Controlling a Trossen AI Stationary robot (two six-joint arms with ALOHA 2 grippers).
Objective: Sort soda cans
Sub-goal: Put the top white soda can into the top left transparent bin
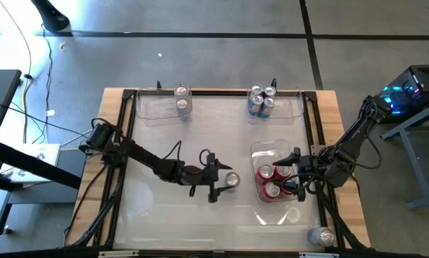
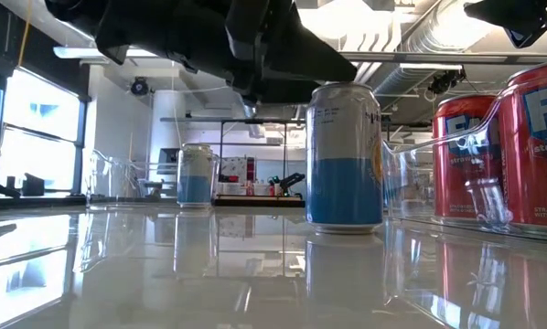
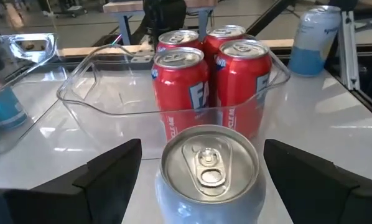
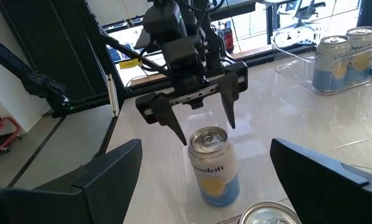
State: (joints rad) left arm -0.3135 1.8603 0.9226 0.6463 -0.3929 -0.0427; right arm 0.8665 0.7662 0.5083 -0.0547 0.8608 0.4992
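A silver-and-blue soda can [image 1: 232,180] stands upright on the table near its middle; it also shows in the low view [image 2: 344,155]. My left gripper [image 4: 208,132] is open, pointing toward the table's right edge and tipped down. One finger stands on each side of the can's top [image 3: 208,163], without touching it. My right gripper [image 1: 289,173] is open and empty, over the clear bin [image 1: 260,152] that holds four red cans [image 3: 208,74].
A clear bin at the far left [image 1: 153,107] holds two silver-blue cans. A clear bin at the far right [image 1: 290,109] holds several blue cans. One loose can [image 1: 321,235] stands at the near right corner. A dark frame [image 1: 128,143] runs round the table.
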